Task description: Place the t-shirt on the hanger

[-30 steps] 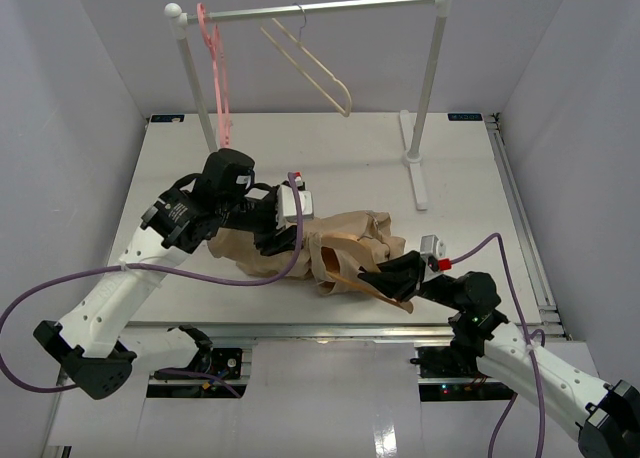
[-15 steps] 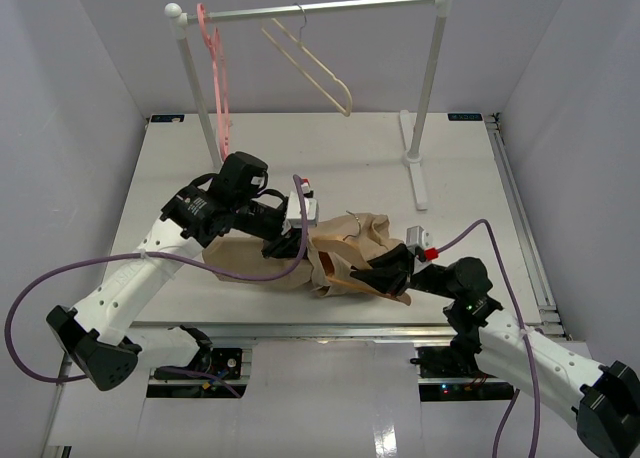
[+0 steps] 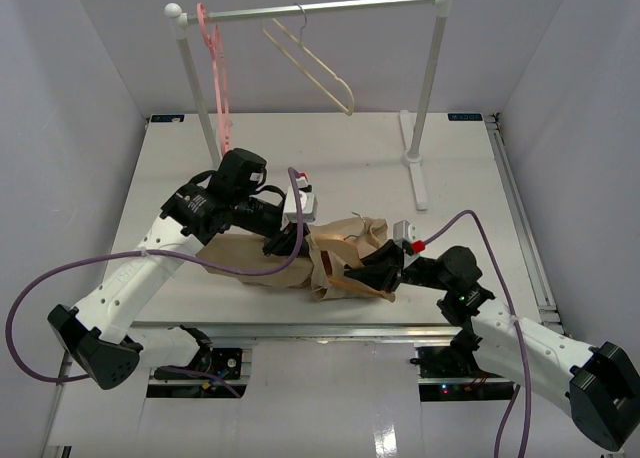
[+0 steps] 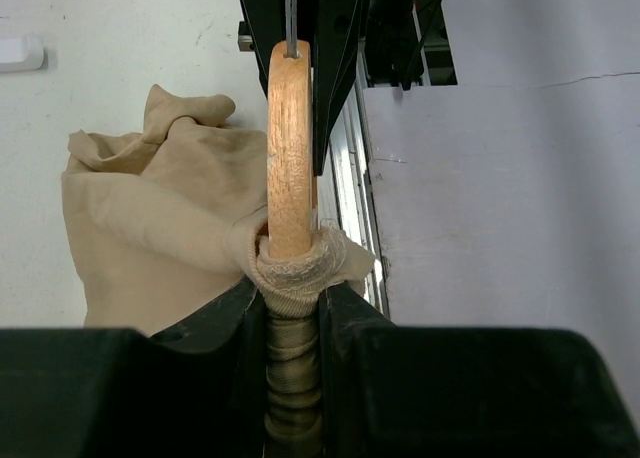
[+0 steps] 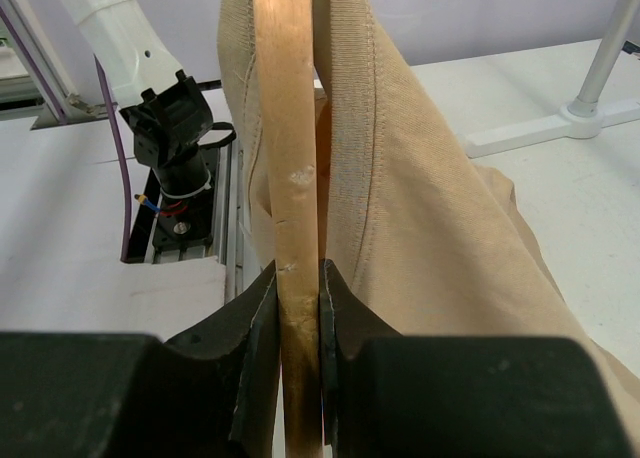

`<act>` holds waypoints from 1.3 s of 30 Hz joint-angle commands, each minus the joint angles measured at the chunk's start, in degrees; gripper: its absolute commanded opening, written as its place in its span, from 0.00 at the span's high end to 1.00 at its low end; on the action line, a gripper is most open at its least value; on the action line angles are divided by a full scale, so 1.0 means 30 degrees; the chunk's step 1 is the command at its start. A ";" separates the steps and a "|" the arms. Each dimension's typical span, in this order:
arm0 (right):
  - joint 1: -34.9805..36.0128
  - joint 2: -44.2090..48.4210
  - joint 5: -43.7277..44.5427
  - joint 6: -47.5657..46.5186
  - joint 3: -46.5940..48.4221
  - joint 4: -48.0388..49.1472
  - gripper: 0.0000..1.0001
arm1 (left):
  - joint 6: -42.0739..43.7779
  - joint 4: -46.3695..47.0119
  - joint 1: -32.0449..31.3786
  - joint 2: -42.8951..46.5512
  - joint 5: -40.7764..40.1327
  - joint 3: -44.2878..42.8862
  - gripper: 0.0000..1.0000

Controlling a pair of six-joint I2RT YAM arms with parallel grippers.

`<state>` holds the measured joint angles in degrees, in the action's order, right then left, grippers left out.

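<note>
top: high, near side, looking down | wrists: very close, facing forward | shared: hanger (image 4: 289,148)

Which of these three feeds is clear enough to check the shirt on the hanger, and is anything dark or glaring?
Top view: even light, soft shadows, a small glare on the near panel, shirt sharp but small. Left wrist view: hanger crisp, left hand nearly black with no detail. Right wrist view: wood grain and shirt stitching clear, right hand just as dark.
</note>
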<state>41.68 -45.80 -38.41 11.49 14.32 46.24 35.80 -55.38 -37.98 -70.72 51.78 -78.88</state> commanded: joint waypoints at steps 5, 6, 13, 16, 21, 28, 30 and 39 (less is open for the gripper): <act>0.0140 -0.1367 0.0356 -0.0165 0.2890 0.0606 0.92 | -0.1149 0.0911 -0.0555 -0.0537 0.2287 -0.0544 0.65; 0.0126 -0.1573 0.0234 -0.0193 0.3258 0.0016 0.92 | -0.1206 0.0910 -0.0568 -0.0552 0.2190 -0.0476 0.64; 0.0110 -0.1952 0.0035 -0.0814 0.4337 -0.1814 0.92 | -0.1342 0.0881 -0.0612 -0.0414 0.2073 0.0055 0.65; 0.0110 -0.1735 0.0180 -0.0909 0.4308 -0.1789 0.92 | -0.0957 0.0812 -0.0642 -0.0264 0.2047 0.0462 1.00; -0.0048 -0.1529 0.0627 -0.1437 0.4720 -0.3045 0.92 | -0.1775 0.1683 -0.0671 -0.0041 0.1364 0.1301 1.00; -0.0894 -0.1542 0.2094 -0.0804 0.5087 -0.4421 0.69 | -0.6463 0.4640 -0.0671 0.0561 -0.2977 0.2431 1.00; -0.0915 -0.1390 0.3081 -0.0377 0.5315 -0.5024 0.56 | -0.7901 0.5639 -0.0671 0.1140 -0.5178 0.3150 1.00; -0.0915 0.0345 1.1862 0.2330 0.7227 -1.0167 0.37 | -1.1981 0.8364 -0.0642 0.4669 -1.0568 0.5218 1.00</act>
<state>39.11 -46.86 -16.09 13.49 31.28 22.98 8.47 -37.33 -39.88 -62.81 30.30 -63.41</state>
